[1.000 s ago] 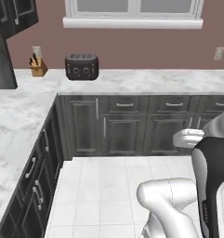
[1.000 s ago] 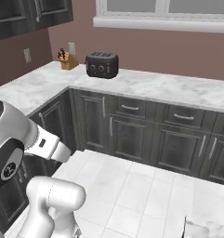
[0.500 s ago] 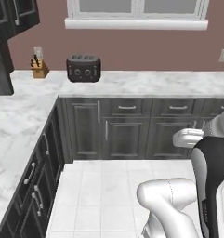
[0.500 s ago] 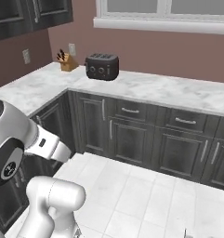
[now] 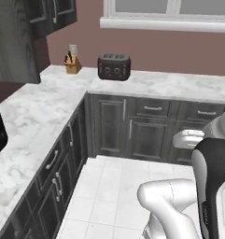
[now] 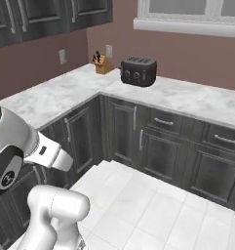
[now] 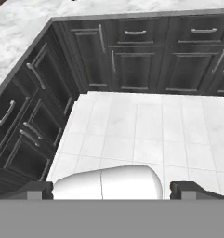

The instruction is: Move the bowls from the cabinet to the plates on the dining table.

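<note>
Both base views share toaster (image 5: 114, 67) (corner).

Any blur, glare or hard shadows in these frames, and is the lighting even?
Left base view: soft and pixelated, the toaster smeared, flat light, no glare. Right base view: equally soft; only a faint shade under the worktop edge. Hand view: sharpest on the floor tiles, no cast shadows; drawer handles slightly jagged.

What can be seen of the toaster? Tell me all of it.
The toaster is a dark, boxy appliance with rounded corners, a slotted top and small round knobs on its front face. It looks like dark metal or plastic. It stands upright on the marble worktop near the wall, below the window, right of the knife block and apart from it. Nothing but the worktop touches it.
</note>
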Controlling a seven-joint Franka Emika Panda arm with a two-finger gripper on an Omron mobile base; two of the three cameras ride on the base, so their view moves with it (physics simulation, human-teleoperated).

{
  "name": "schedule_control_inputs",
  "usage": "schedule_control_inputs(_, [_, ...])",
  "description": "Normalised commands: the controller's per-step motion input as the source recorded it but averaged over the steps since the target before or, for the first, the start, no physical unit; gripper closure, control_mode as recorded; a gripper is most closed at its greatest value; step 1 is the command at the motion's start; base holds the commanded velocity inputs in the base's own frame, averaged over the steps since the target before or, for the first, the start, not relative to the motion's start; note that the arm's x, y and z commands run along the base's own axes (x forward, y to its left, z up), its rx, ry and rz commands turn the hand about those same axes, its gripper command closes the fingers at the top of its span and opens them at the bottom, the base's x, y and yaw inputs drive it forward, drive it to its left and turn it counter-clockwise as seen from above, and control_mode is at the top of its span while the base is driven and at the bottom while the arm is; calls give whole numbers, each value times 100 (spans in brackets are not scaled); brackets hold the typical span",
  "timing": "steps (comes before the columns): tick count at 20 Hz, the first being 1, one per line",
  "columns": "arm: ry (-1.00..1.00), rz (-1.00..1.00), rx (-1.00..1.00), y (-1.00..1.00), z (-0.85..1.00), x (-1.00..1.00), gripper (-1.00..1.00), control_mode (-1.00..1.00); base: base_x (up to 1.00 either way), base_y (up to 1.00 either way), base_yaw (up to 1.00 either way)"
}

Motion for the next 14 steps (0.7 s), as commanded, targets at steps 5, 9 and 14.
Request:
schedule_control_inputs(5, [0, 0, 0, 0, 0, 0, -100, 100, -3, 13, 40])
schedule_control_inputs(9, [0, 0, 0, 0, 0, 0, -100, 100, -3, 11, 41])
schedule_control_inputs(14, [0, 0, 0, 0, 0, 0, -100, 100, -5, 10, 41])
